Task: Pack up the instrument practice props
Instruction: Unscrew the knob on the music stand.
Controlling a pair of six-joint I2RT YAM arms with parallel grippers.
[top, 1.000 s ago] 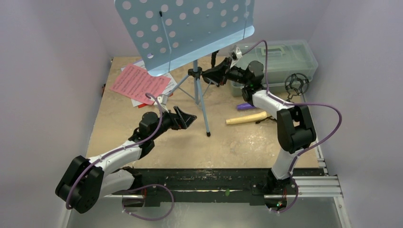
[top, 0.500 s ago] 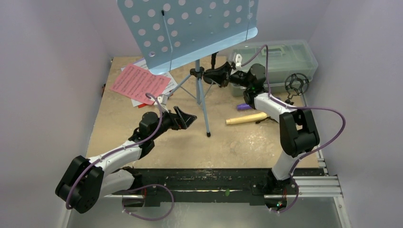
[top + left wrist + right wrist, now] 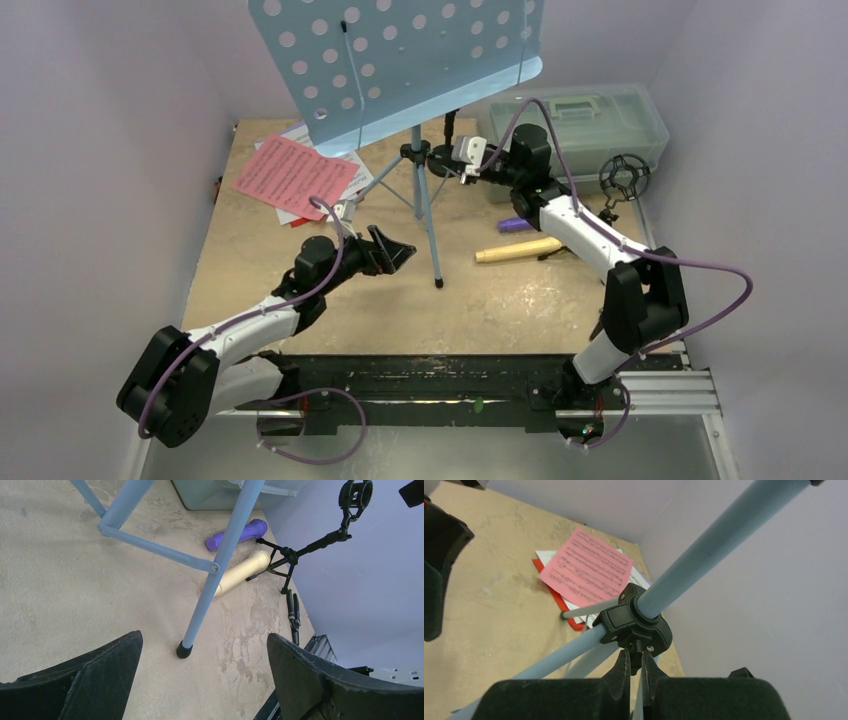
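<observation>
Pink sheet music (image 3: 586, 572) shows staves, wording illegible.

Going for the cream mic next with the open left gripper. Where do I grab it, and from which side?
Grip the cream microphone mid-barrel, coming straight down, jaws across its width. It lies flat, pointing left-right; the purple microphone lies just behind and legs of the mic holder crowd its right end, so the middle is freest.

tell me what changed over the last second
The right arm swung its elbow outward and rolled its wrist, the shut right gripper staying at the black hub of the music rest, whose panel shifted slightly right and up. The open left gripper, purple microphone, cream microphone and sheet music did not move.
</observation>
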